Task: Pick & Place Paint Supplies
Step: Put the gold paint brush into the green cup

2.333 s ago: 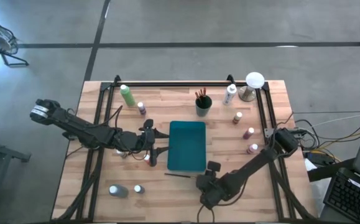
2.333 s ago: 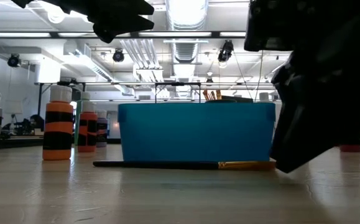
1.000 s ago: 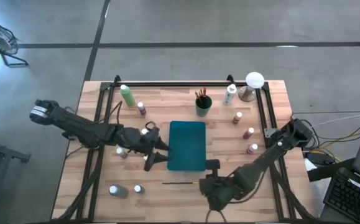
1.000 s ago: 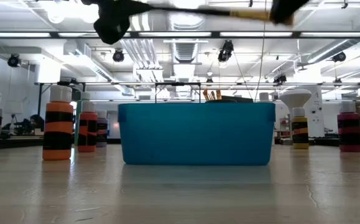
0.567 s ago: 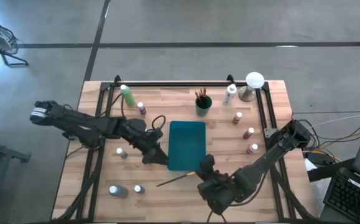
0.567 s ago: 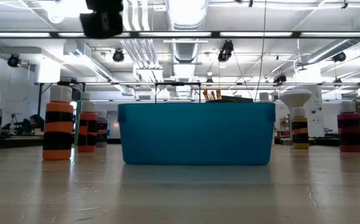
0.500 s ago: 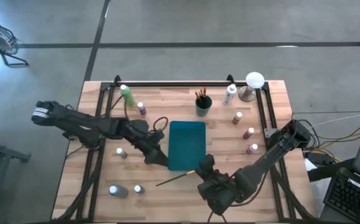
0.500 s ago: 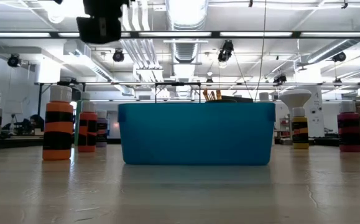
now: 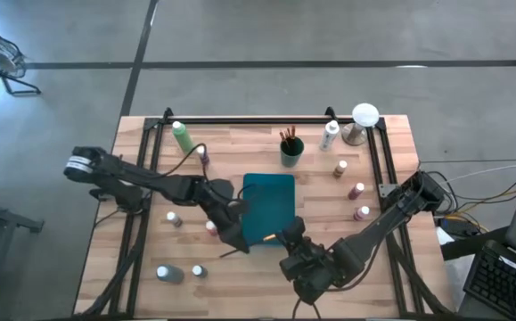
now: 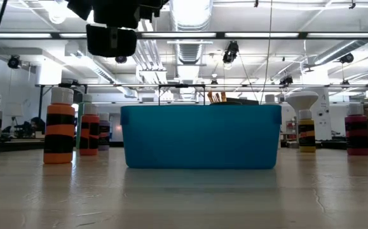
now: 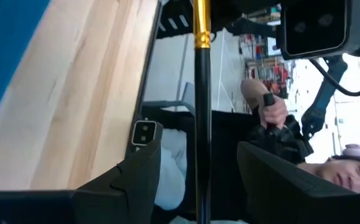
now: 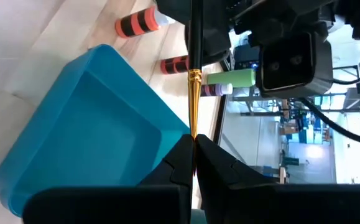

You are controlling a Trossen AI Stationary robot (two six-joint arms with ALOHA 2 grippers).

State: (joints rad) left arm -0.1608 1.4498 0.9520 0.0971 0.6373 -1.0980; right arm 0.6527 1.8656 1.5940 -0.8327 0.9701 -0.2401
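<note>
Tray (image 9: 269, 203): teal, in the middle of the table (image 9: 391, 152); every place below is given from it.
Right gripper (image 12: 194, 144): at the tray's near edge, lifted clear of the table, fingers pressed together on the tip of the brush (image 12: 191, 68).
Brush: thin dark handle with a gold ferrule, pinched in the right gripper above the tray's near edge, reaching toward the left gripper (image 9: 237, 234).
Left gripper: at the tray's near left corner, off the table, fingers (image 11: 139, 171) spread; the brush handle passes between them, and no touch can be made out.
Cup (image 9: 291, 152): dark, just behind the tray, with more brushes standing in it.
Green bottle (image 9: 184, 136): behind the tray, to the left, standing near the table's far edge.
Small bottles: three (image 9: 356, 191) stand in a row right of the tray, two (image 9: 175, 218) left of it, two (image 9: 169, 274) well to its near left.
White-domed stand (image 9: 364, 119): far right corner, behind the tray.
Person (image 11: 347, 174): in the room beyond the table, in the left wrist view.
</note>
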